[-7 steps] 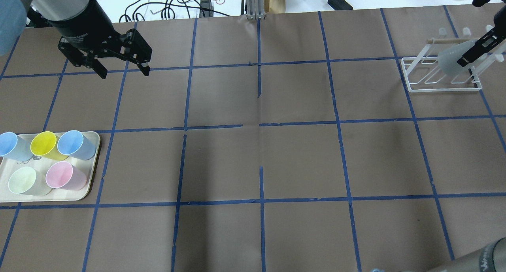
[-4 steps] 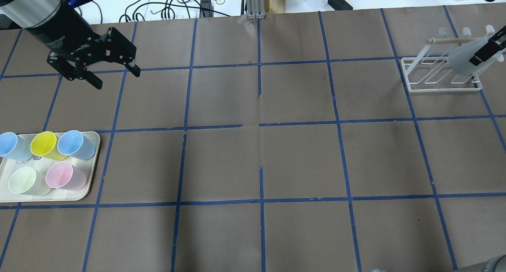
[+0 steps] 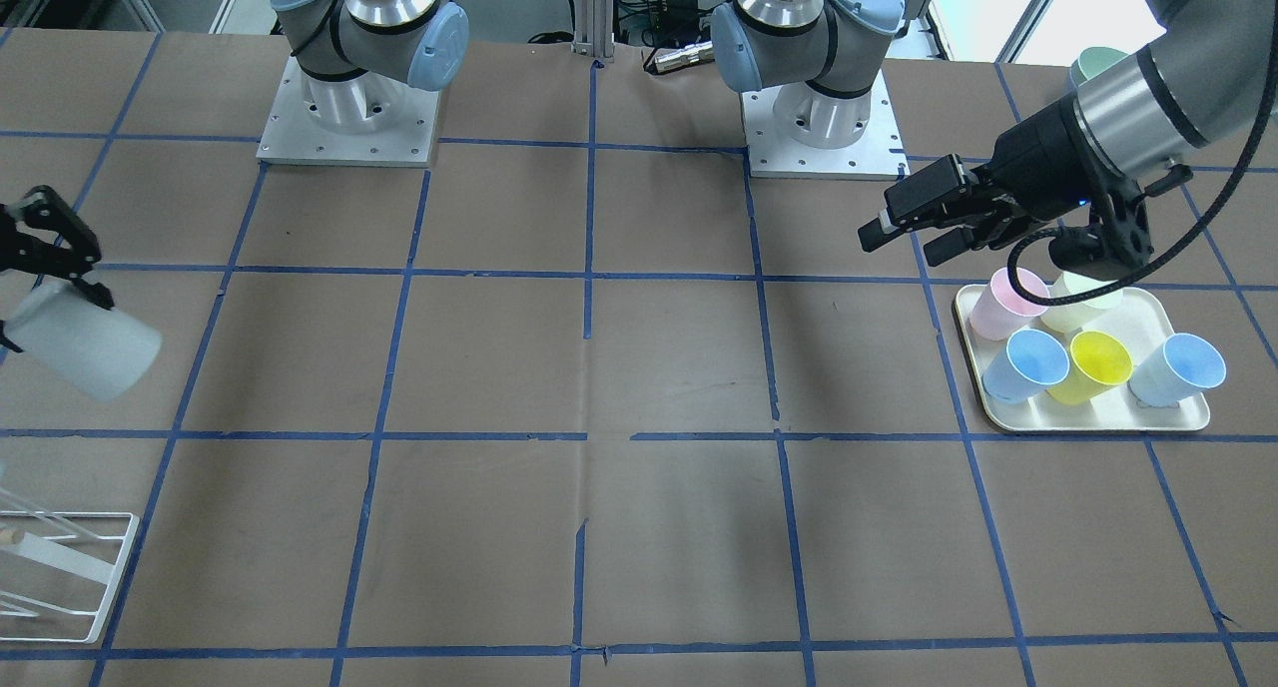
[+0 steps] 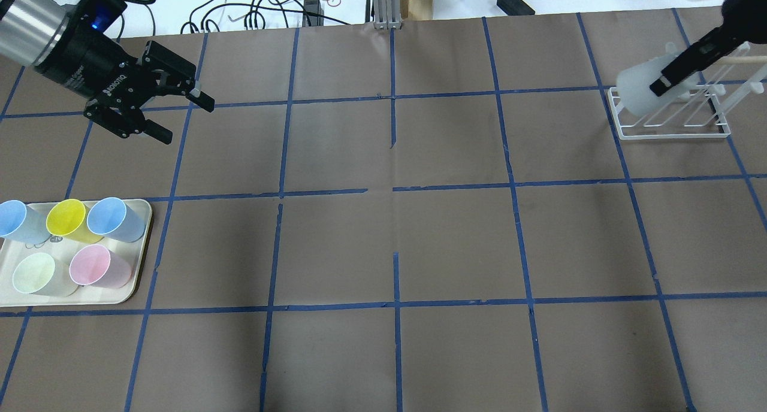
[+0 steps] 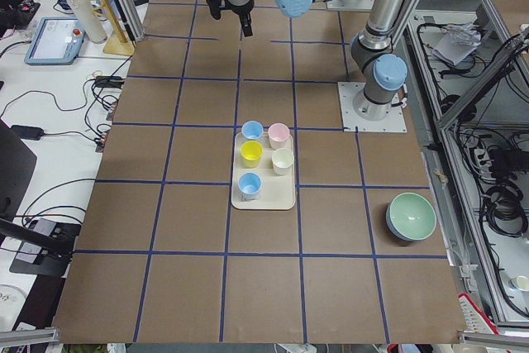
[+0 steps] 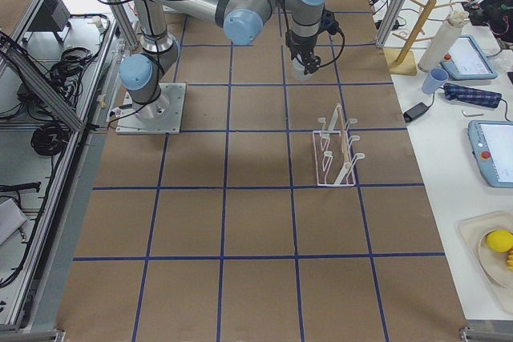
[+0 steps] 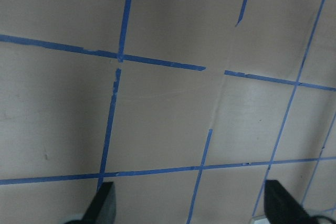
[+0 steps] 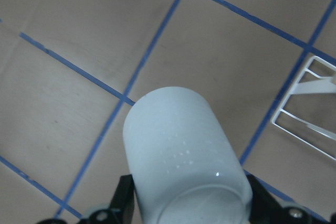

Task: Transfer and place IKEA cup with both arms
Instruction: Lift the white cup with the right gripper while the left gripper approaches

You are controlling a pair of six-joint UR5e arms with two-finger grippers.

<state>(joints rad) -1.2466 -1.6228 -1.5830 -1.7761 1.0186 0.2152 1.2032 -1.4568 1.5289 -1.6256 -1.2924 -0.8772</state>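
- Left arm (image 5: 376, 18) stood on its base plate (image 5: 351, 121) at the right, its links spanning across the far end of the table (image 5: 165, 287).
- Left gripper (image 5: 229, 24) hung in the air beyond the tray (image 5: 277, 202), pointing down, fingers apart.
- Tray held five upright cups. Light blue cup (image 5: 252, 131) and pink cup (image 5: 278, 134) were farthest, yellow cup (image 5: 251, 153) and cream cup (image 5: 283, 159) in the middle, second light blue cup (image 5: 250, 183) nearest.
- Green bowl (image 5: 412, 217) sat on the table on the robot's side, well apart from the tray.
- Teach pendant (image 5: 54, 39) lay on the side bench.
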